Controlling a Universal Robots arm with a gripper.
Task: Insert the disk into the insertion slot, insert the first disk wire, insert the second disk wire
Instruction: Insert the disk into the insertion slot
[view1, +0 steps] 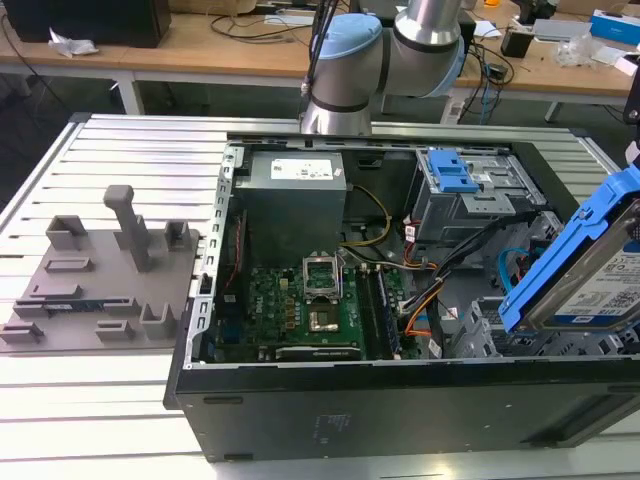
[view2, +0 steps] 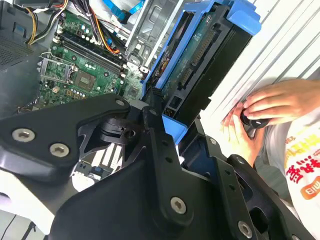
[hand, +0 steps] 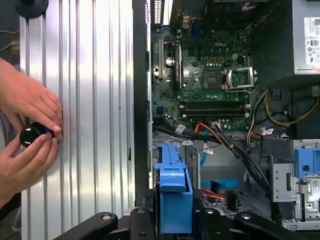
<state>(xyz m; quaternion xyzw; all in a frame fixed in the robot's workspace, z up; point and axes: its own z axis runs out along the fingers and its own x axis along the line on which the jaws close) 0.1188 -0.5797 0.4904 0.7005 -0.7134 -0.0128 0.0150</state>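
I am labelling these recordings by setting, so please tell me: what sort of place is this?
Probably a robotics lab or workshop: an open computer case lies on a slotted metal table, a robot arm reaches over it with the disk in its gripper, and cluttered wooden workbenches stand behind.

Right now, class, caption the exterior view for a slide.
Blue-framed disk hangs tilted over the open computer case, at the exterior view's right.

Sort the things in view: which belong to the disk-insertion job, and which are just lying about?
Job: disk, held in the gripper; insertion slot.
Lying about: grey fixture block, power supply, motherboard, blue-latched cage.
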